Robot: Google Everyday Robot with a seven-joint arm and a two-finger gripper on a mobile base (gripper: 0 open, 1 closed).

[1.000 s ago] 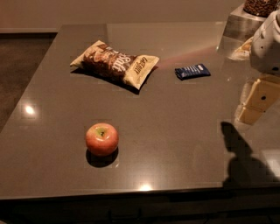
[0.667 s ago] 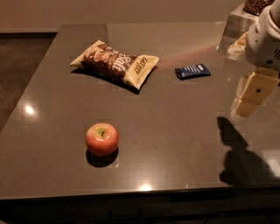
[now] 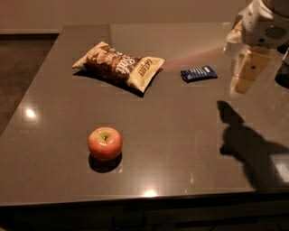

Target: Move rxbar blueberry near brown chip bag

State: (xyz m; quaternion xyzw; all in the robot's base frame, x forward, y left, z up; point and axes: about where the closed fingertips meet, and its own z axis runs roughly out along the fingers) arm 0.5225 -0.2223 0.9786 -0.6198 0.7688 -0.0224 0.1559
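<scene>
**Tool now farther left over the right side of the tabletop**

Since a second ago the tool (image 3: 246,74) has shifted left and toward the far edge, and its dark shadow (image 3: 244,135) has slid left with it. Nothing else has moved.

A wide, glossy dark grey-brown tabletop (image 3: 180,149) fills most of the view and carries small bright glints of light. A pale wall (image 3: 113,11) runs behind it, and dark flooring (image 3: 20,63) shows at the far left.

The large crinkled brown chip bag with cream ends and white lettering (image 3: 118,66) lies flat at the far left-centre. The small flat dark blue rxbar blueberry (image 3: 198,73) lies to its right, apart from it, with bare surface between them. A round red apple with a yellowish top (image 3: 104,143) sits alone nearer the front, left of centre, well apart from both.

The white arm housing (image 3: 262,22) enters from the top right corner. Below it the tan tool hangs pointing down and slightly left, above the tabletop. It is just right of the rxbar blueberry and not touching it. The tool is spread wide open; it carries nothing visible.
</scene>
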